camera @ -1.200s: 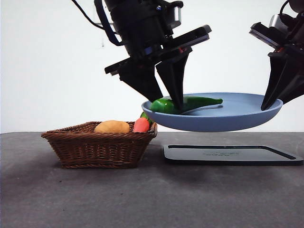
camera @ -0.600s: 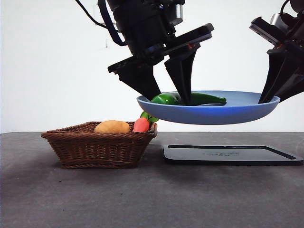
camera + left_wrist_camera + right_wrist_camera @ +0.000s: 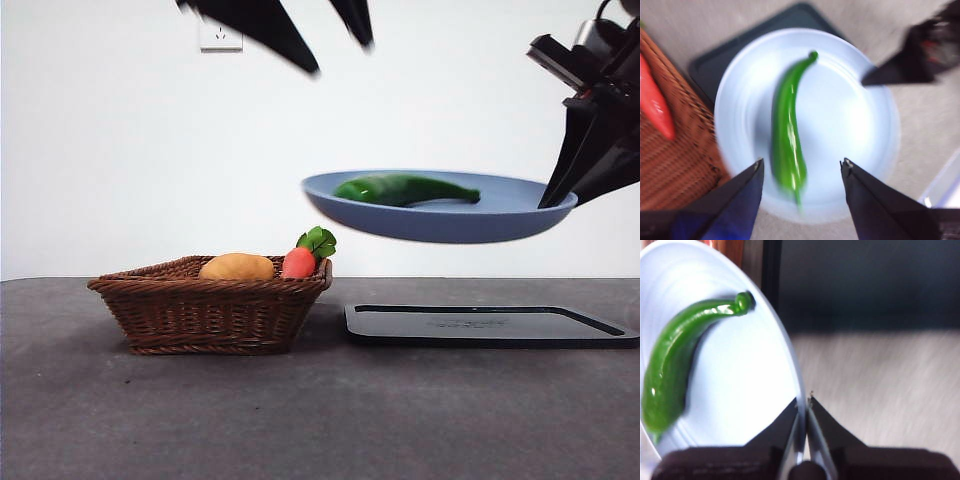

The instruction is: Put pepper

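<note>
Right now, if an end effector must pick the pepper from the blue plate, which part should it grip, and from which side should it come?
Probably the thick middle of the pepper, coming from above with jaws across its width. It lies flat on the plate, which the right end effector holds in the air by its rim, and its ends taper thin.

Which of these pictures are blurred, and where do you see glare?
Left wrist view: strong motion blur; the pepper and blue plate are smeared and the plate looks washed out. Right wrist view: the plate glares almost white and the table is streaked. Front view: mostly sharp; only the left gripper at the top edge is blurred.
</note>
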{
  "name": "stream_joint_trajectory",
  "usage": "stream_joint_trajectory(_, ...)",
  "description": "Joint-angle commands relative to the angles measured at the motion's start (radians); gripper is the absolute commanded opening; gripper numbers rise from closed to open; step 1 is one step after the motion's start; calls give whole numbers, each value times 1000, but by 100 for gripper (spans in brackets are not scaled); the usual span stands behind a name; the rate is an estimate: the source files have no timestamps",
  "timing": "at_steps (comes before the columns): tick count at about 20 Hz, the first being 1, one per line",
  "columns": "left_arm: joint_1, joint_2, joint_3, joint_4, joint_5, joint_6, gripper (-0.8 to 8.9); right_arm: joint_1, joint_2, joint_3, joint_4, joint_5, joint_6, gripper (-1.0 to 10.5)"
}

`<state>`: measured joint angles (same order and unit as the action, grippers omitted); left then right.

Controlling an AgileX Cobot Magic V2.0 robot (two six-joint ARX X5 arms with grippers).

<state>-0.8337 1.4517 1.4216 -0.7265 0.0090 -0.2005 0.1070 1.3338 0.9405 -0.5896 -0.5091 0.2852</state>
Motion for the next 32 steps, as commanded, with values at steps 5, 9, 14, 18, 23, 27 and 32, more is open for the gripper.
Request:
stream_joint_trajectory(5, -11, -214, 25, -27, -8, 22, 273, -122, 177, 84, 119, 9, 94, 5)
stream_joint_trajectory(9, -11, -307, 25, -54, -8, 21, 272, -152, 351, 169, 141, 39, 112, 5)
stream_joint_trajectory(14, -11, -336, 25, -96, -8, 21, 272, -153, 505, 226, 156, 43, 134, 5)
stream_joint_trajectory(18, -11, -336, 25, -124, -8, 18, 272, -153, 533, 226, 166, 46, 133, 5)
stream_joint_trajectory(23, -11, -336, 25, -121, -9, 18, 272, -153, 531, 226, 161, 36, 110, 122)
stream_joint_trajectory(27, -11, -336, 25, -122, -9, 18, 272, -160, 472, 226, 98, 38, 70, 196)
stream_joint_trajectory(32, -11, -336, 25, -140, -10, 29, 272, -164, 223, 226, -88, 37, -83, 196)
